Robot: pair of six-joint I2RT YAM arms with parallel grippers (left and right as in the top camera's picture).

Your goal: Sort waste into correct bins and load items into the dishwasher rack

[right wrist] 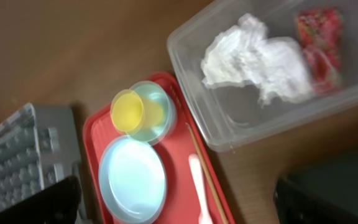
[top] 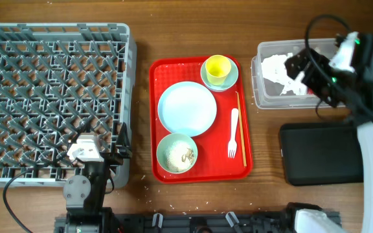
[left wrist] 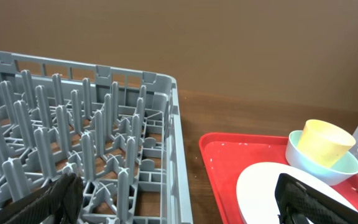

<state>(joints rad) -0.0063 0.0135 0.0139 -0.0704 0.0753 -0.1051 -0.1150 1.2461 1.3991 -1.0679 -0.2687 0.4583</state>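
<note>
R gripper (right wrist: 176, 196) above clear tub (right wrist: 229, 118), jaws wide open, empty. Napkin (right wrist: 253, 59) + red wrapper (right wrist: 321, 43) inside tub. L gripper (left wrist: 179, 199) by rack (left wrist: 104, 124), jaws wide apart, holding nothing.

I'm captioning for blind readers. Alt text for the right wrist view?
A clear tub holds a crumpled white napkin and a red wrapper. Beside it, a red tray carries a yellow cup, blue plate and white fork.

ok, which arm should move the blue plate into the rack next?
Left, probably. The left gripper sits open at the rack corner, near the plate; the right gripper hangs over the clear tub, across the red tray.
</note>
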